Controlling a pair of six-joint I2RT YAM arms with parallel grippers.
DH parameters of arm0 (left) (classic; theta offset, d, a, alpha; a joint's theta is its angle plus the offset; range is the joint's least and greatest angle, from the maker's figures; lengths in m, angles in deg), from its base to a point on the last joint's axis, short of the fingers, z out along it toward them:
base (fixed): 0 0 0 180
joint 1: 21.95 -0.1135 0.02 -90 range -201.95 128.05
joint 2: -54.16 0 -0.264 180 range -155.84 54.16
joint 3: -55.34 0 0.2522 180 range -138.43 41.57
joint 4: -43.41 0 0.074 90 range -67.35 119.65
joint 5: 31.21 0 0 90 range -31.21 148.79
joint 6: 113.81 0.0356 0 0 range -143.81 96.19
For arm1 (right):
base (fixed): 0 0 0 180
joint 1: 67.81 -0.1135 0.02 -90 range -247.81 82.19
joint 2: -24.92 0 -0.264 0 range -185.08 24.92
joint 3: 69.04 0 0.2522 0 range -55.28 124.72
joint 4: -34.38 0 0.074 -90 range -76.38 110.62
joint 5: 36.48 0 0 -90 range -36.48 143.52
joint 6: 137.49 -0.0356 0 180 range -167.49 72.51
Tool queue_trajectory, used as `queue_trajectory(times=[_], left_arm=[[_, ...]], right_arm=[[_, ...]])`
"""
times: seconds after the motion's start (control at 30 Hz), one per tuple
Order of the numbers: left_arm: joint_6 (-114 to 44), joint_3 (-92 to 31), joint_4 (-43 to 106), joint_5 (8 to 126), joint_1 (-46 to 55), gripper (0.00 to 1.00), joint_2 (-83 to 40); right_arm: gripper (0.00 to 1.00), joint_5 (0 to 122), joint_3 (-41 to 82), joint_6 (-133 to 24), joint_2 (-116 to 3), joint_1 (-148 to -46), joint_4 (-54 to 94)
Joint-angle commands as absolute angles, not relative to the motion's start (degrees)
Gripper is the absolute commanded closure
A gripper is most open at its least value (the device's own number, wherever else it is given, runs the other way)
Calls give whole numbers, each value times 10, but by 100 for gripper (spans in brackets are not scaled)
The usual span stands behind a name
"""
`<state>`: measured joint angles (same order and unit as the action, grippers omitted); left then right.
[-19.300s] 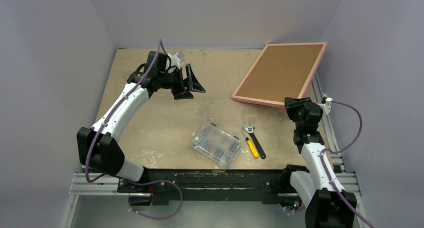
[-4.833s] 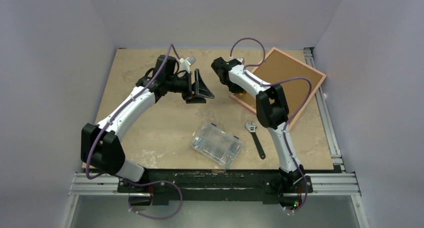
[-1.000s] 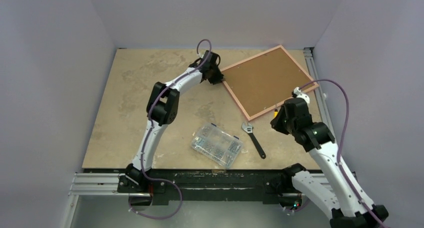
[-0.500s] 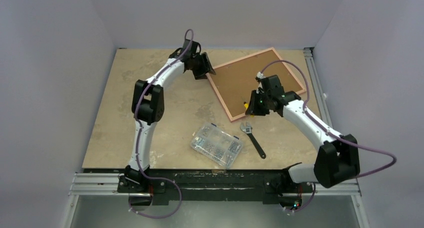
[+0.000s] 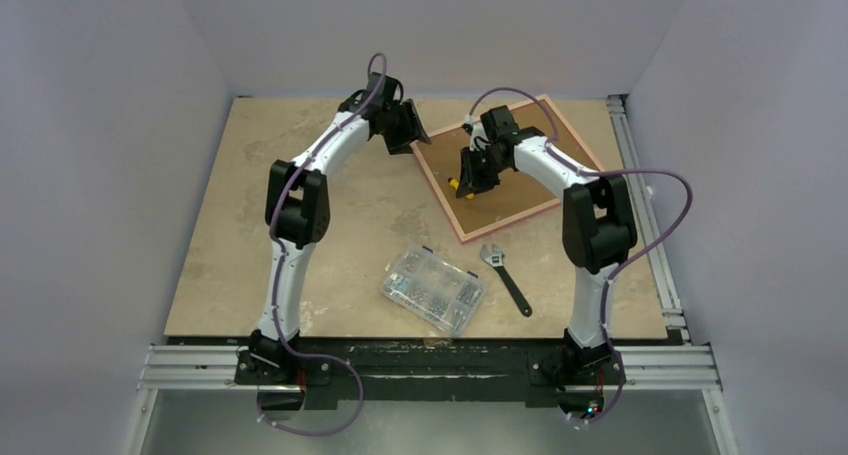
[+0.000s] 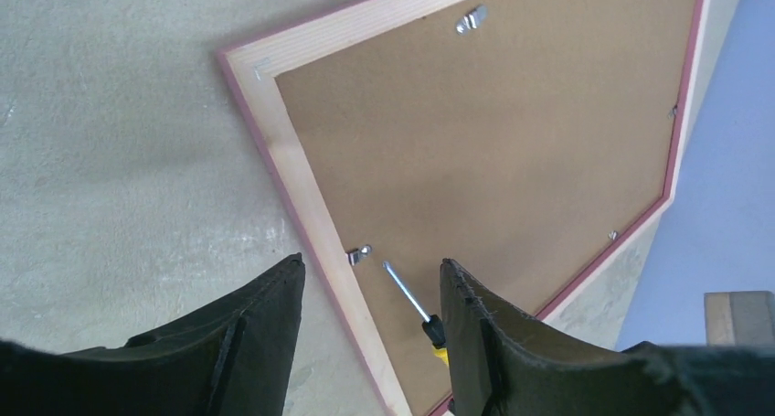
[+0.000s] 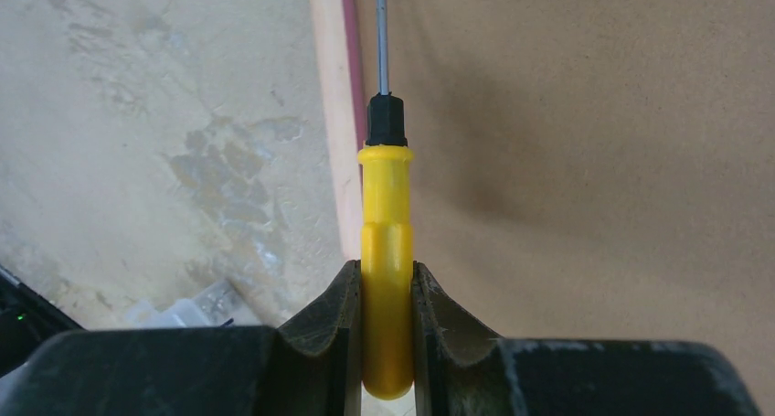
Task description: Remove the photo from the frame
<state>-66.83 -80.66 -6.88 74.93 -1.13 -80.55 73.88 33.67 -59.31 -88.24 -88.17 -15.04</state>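
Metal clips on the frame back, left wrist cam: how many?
4, one per frame edge: left clip by the screwdriver, top clip, two small right clips. Left fingers may hide more.

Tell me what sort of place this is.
Likely a robot lab test cell: plain walls box in a worn table, arms bolted to an aluminium rail, plus a wrench and screw box.

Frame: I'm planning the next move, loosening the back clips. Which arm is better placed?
Right, likely. The right claw is shut on the yellow screwdriver, its tip beside a metal clip on the frame. The left claw hangs open and empty.
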Motion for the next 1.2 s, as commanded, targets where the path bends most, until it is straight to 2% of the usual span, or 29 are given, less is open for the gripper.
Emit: queue_trajectory(times=[0.0, 0.2, 0.43, 0.7, 0.83, 1.17], left_arm=[[-732, -819, -53, 718, -15, 47, -834], [-782, -771, 0, 722, -15, 56, -839], [-800, -775, -23, 726, -16, 63, -861], [-815, -760, -14, 741, -17, 82, -864], [-810, -748, -14, 744, -16, 90, -857], [-798, -722, -1, 744, -18, 95, -842]], right_arm=[[100, 721, 388, -562, -905, -890, -201], [100, 678, 373, -561, -907, -911, -203], [100, 665, 353, -577, -893, -935, -186], [100, 609, 332, -623, -890, -947, -116], [100, 542, 333, -653, -896, -952, -83], [100, 497, 353, -722, -914, -958, -3]])
